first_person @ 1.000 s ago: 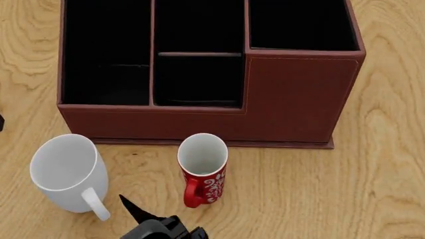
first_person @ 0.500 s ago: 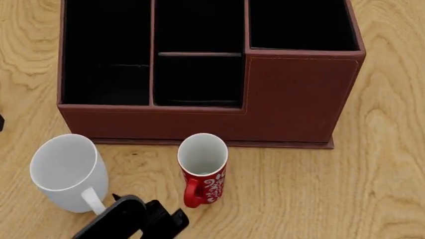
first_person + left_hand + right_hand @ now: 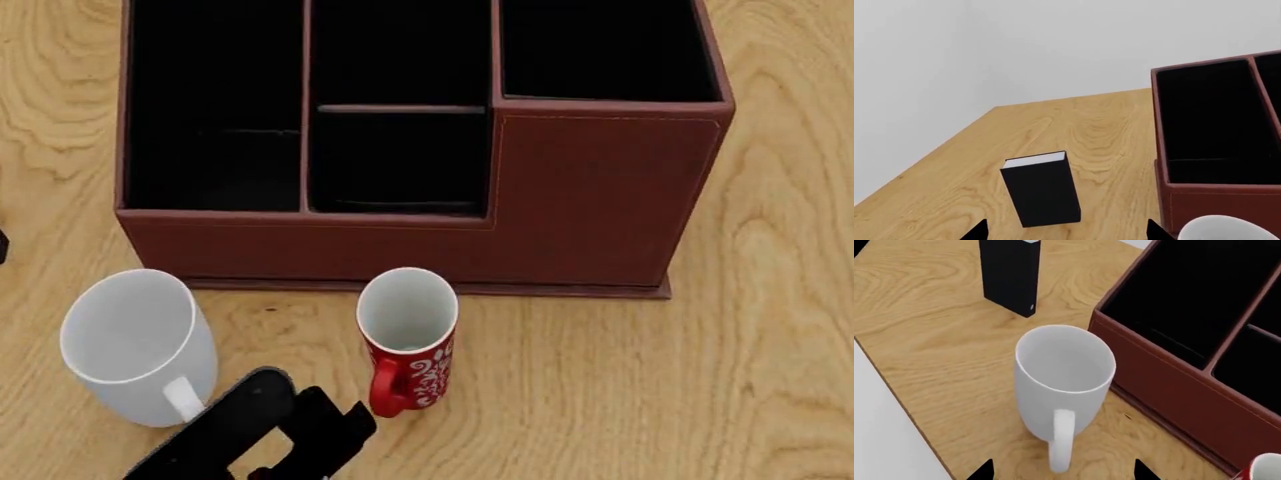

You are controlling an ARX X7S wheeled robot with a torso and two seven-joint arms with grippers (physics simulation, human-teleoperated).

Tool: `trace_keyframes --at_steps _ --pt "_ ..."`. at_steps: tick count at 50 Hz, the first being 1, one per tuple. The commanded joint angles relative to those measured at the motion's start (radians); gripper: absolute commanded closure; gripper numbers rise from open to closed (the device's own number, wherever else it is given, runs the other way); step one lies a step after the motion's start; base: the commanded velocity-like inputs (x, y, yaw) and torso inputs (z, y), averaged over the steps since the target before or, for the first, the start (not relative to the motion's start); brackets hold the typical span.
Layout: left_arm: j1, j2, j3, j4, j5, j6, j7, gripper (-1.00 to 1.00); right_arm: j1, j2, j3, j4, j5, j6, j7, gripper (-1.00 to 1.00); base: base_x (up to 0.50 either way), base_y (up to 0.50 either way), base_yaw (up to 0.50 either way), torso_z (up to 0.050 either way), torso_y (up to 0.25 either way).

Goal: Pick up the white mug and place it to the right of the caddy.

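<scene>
Right wrist view shows the white mug (image 3: 1064, 385) upright near the table's (image 3: 934, 345) left edge, beside the caddy (image 3: 1174, 385). The right gripper (image 3: 1062, 472) is spread; centre the handle between its tips before closing.

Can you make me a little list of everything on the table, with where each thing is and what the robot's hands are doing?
white mug: wide plain white ceramic mug, upright, empty, left of the red one
red mug: slim red mug with white swirls, upright, just in front of the box
caddy: big reddish-brown leather-look caddy, black-lined compartments, all empty
book: small black book, standing upright, left of the caddy
table: light wooden table
right tool: open, facing the white mug's handle
left tool: open, holding nothing
</scene>
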Motion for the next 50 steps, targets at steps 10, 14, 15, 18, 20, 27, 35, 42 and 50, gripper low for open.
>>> trace_keyframes --at_steps 10,14,15,18,20,27,35,42,50 --pt "0.004 -0.010 0.001 0.007 -0.004 -0.003 -0.011 -1.00 0.046 -0.003 0.002 0.157 0.045 -0.074 -0.034 -1.00 0.00 0.00 0.00 0.000 0.000" --pt "0.005 -0.011 0.002 0.007 -0.005 -0.004 -0.014 -1.00 0.060 -0.010 0.019 0.188 0.067 -0.076 -0.046 -1.00 0.00 0.00 0.00 0.000 0.000" --pt "0.009 -0.011 0.002 0.007 -0.003 -0.003 -0.014 -1.00 0.070 -0.009 0.016 0.193 0.066 -0.077 -0.047 -1.00 0.00 0.00 0.00 0.000 0.000" --pt "0.017 -0.009 0.008 0.001 0.006 0.009 -0.012 -1.00 0.081 -0.013 0.026 0.214 0.081 -0.076 -0.053 -1.00 0.00 0.00 0.00 0.000 0.000" --pt "0.019 -0.009 0.006 0.000 0.005 0.010 -0.012 -1.00 0.085 -0.014 0.023 0.227 0.085 -0.083 -0.056 -1.00 0.00 0.00 0.00 0.000 0.000" --pt "0.020 -0.008 0.014 -0.007 0.007 0.015 -0.012 -1.00 0.100 -0.021 0.028 0.282 0.113 -0.100 -0.070 -1.00 0.00 0.00 0.00 0.000 0.000" --pt "0.017 -0.004 0.030 -0.016 0.010 0.018 -0.013 -1.00 0.134 -0.027 0.009 0.333 0.121 -0.113 -0.074 -1.00 0.00 0.00 0.00 0.000 0.000" --pt "0.009 -0.005 0.038 -0.017 0.008 0.015 -0.016 -1.00 0.171 -0.041 0.007 0.393 0.142 -0.125 -0.081 -1.00 0.00 0.00 0.00 0.000 0.000" --pt "0.000 -0.005 0.049 -0.023 0.008 0.014 -0.017 -1.00 0.201 -0.045 -0.013 0.472 0.157 -0.166 -0.078 -1.00 0.00 0.00 0.00 0.000 0.000"
